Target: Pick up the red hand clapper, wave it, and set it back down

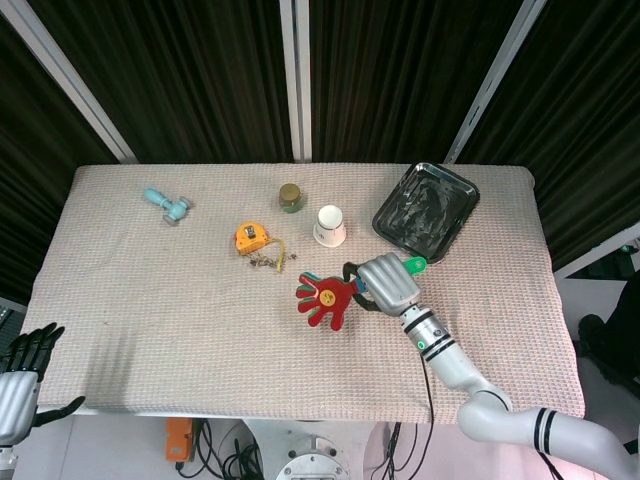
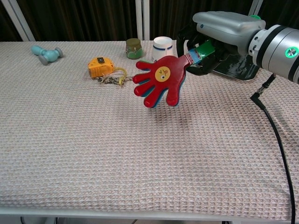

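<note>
A red hand clapper [image 2: 161, 80] with a yellow smiley face, blue layers beneath and a green handle. A silver-grey right hand [image 2: 223, 29] with black fingers; a left hand [image 1: 30, 350] in the same colours. A beige waffle-weave tablecloth [image 2: 117, 154]. An orange tape measure [image 2: 100, 66], a teal dumbbell [image 2: 46, 53], an olive-green jar [image 2: 133, 48], a white paper cup [image 2: 162, 45] with a dark blue band, a glossy black tray [image 1: 424, 209]. Black curtains [image 1: 180, 70] with pale grey frame bars [image 1: 294, 70].
</note>
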`<state>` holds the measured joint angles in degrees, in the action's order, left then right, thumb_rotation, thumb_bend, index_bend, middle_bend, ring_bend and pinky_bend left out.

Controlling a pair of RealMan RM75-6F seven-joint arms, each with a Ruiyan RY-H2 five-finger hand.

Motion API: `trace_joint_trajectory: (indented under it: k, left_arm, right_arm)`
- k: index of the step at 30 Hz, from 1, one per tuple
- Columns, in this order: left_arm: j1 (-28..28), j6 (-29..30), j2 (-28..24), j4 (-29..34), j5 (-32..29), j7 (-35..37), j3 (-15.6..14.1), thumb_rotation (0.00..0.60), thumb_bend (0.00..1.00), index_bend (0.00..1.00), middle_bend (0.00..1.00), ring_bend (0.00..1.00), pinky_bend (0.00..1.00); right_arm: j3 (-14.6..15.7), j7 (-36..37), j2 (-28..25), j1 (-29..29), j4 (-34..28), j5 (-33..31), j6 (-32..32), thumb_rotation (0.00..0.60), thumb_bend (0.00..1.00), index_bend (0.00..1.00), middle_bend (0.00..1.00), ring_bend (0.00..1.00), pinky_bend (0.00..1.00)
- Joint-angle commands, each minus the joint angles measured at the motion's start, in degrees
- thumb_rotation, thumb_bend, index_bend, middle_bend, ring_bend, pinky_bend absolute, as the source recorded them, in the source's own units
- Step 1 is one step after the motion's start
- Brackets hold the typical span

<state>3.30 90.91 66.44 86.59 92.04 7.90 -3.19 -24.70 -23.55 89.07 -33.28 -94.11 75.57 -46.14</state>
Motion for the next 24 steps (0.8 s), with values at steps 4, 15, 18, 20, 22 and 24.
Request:
trace_joint_trajectory:
  k: [4,15,18,20,22,24]
  left_arm:
    - [0.2,0.1,0.1,-0.4,-0.1,0.4,-0.1,0.600,0.06,0.03,0.02,0.00,0.01]
    - [0.7,0.4,0.2,-1.3,-0.4,1.5,-0.3,0.600,0.06,0.03,0.02,0.00,0.01]
    - [0.8,0.6,0.2,-1.5,-0.5,1.7,-0.2,0.600,0.06,0.03,0.02,0.00,0.01]
    - [0.9,0.7,0.2,-1.5,-0.6,1.8,-0.2,0.600,0.06,0.03,0.02,0.00,0.01]
    - [1.0,0.8,0.1,-1.6,-0.6,1.8,-0.3,0.600,0.06,0.03,0.02,0.00,0.01]
    - [1.2,1.1,0.0,-1.7,-0.7,2.0,-0.2,0.600,0.06,0.03,0.02,0.00,0.01]
  right_arm:
    - [-0.3,45.2,5.1,-0.4,1.9,-6.5,3.7,0.600,0.39,0.94,0.75,0.71,0.96]
    - [3.4,38.8,17.7,-5.1,15.8,-4.6,-4.7,0.600,0.36,0.93,0.75,0.71,0.96]
    - [3.6,37.6,20.8,-6.8,18.4,-4.3,-5.8,0.600,0.36,0.93,0.75,0.71,0.96]
    - [3.7,37.4,22.3,-7.7,19.7,-4.1,-6.1,0.600,0.34,0.89,0.73,0.67,0.95]
    - [4.4,37.4,23.1,-8.9,20.8,-3.2,-5.4,0.600,0.26,0.66,0.59,0.52,0.85]
    - [5.6,38.1,22.3,-10.0,21.1,-1.7,-3.4,0.600,0.10,0.22,0.26,0.20,0.43]
